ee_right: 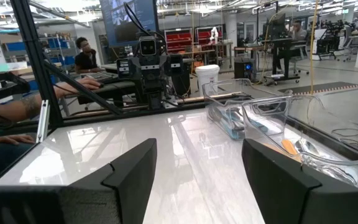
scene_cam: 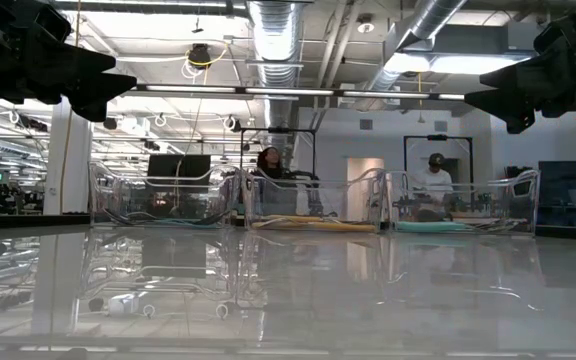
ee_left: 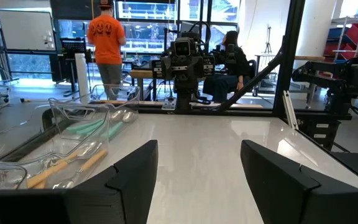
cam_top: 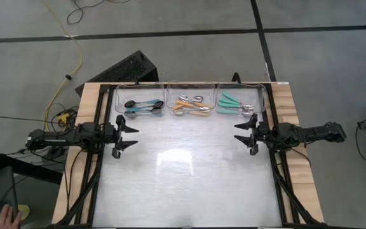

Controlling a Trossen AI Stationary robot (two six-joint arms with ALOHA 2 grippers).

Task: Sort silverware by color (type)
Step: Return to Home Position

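High view: left gripper, right gripper both spread, empty; spoons sorted in bins beside fingertips. Retract level, slowly, clear of bins.

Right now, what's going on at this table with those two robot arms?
Nothing is being handled at this moment. The spoons lie sorted in three clear bins along the table's far edge. Seen from above, the blue-handled spoons are in the left bin, the orange-handled spoons in the middle one and the teal-handled spoons in the right one. The left gripper and right gripper hover open and empty, facing each other.
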